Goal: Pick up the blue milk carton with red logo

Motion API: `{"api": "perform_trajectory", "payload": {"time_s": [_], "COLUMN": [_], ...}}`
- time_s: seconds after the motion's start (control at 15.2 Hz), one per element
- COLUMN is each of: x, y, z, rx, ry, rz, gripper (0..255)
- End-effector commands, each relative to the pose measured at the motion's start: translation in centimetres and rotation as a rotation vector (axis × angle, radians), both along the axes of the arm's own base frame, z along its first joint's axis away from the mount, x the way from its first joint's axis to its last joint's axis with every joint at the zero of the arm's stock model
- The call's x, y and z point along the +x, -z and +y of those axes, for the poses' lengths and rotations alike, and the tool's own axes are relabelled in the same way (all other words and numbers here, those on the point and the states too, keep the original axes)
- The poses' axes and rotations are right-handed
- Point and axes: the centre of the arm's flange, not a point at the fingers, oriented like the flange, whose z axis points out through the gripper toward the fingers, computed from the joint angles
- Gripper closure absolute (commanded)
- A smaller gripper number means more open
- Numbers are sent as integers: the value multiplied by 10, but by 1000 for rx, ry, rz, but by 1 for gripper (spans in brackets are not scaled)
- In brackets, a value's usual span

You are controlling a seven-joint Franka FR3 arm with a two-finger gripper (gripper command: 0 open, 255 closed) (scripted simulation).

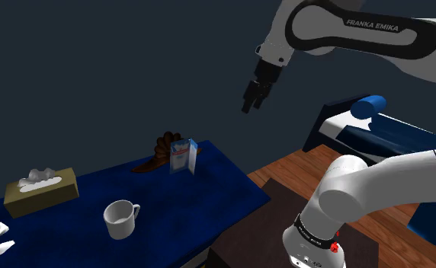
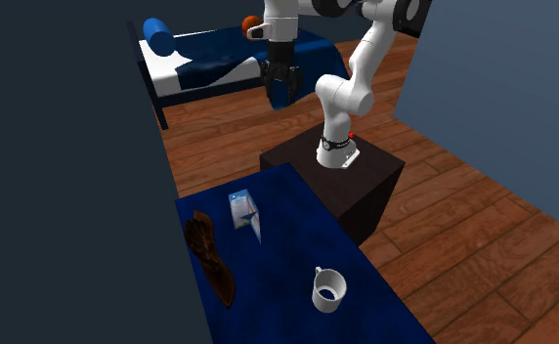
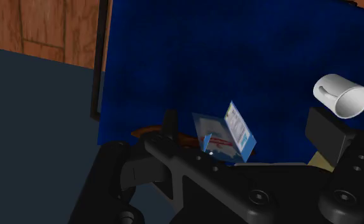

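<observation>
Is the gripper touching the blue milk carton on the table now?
Apart. In the shoulder view the gripper hangs in the air well above the milk carton, which stands on the blue table, with a clear gap between them.

The white arm [image 1: 376,34] climbs from its base [image 1: 315,244], which sits well below and behind the gripper, folds at a rounded elbow [image 1: 354,190], and runs out high with the last long link nearly level. At the wrist it turns downward. The black gripper [image 1: 252,99] hangs in open air, pointing down at a slight tilt, clasping nothing. Its two fingers [image 3: 168,124] stand well apart.
</observation>
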Motion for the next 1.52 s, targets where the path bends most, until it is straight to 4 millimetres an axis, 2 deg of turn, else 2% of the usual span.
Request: {"api": "perform_trajectory", "payload": {"time_s": [0.0, 0.33, 0.73, 1.06, 1.45], "x": [0, 51, 112, 160, 210], "y": [0, 45, 101, 147, 205], "z": [0, -3, 6, 23, 53], "rx": [0, -37, -81, -117, -161], "ry": [0, -211, -464, -674, -927], "rz": [0, 6, 13, 18, 25], "gripper": [0, 0, 0, 0, 0]}}
